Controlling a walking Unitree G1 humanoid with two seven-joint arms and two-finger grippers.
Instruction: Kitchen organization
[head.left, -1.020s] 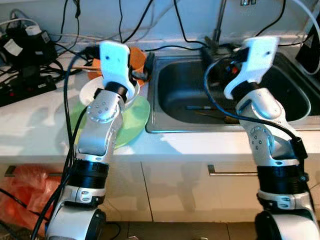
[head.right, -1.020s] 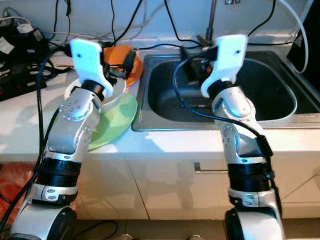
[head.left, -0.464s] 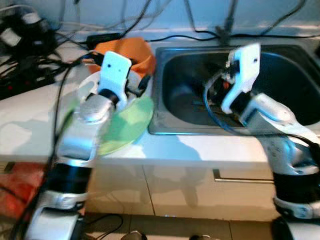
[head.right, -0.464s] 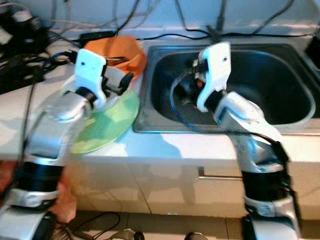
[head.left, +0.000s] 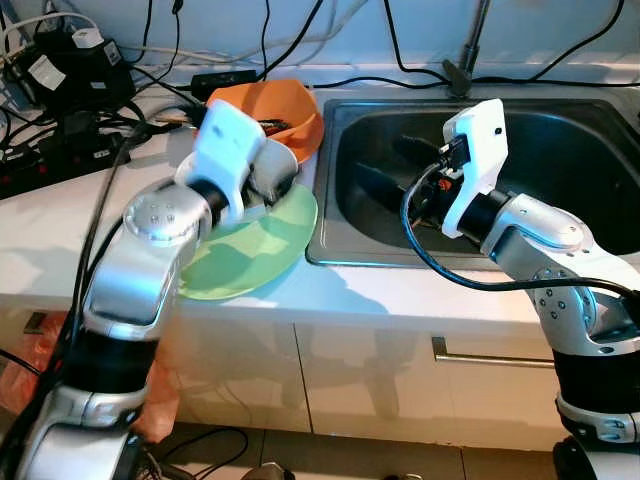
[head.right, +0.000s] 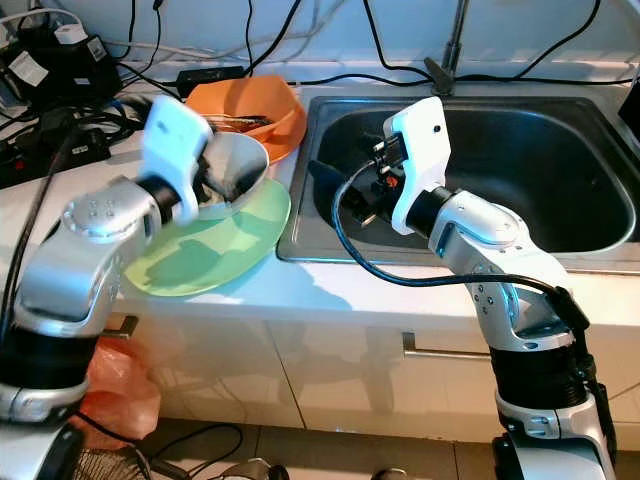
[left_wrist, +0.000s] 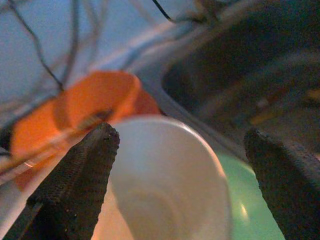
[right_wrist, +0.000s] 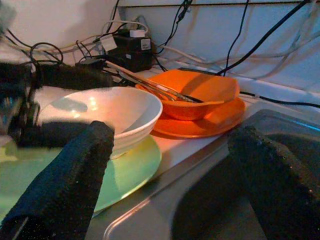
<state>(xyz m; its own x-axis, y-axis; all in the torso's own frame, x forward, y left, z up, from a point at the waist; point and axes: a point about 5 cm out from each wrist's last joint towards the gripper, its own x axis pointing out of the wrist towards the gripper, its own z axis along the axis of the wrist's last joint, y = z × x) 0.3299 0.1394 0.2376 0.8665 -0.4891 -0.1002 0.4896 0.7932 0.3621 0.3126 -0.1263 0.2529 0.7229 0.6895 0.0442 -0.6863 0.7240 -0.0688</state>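
The green plate (head.right: 205, 250) lies at the surface (head.left: 40, 250) edge, carrying the white bowl (head.right: 232, 172). The left end effector (left_wrist: 165, 165), fingers spread wide, now straddles the bowl without gripping it. The right end effector (right_wrist: 165, 160), also wide open and empty, has swung left over the sink (head.left: 590, 190). Beyond sits the orange bowl (head.right: 262, 105).

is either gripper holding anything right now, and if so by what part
Nothing is held. The left gripper is open, its fingers straddling the white bowl on the green plate without closing. The right gripper is open over the sink.
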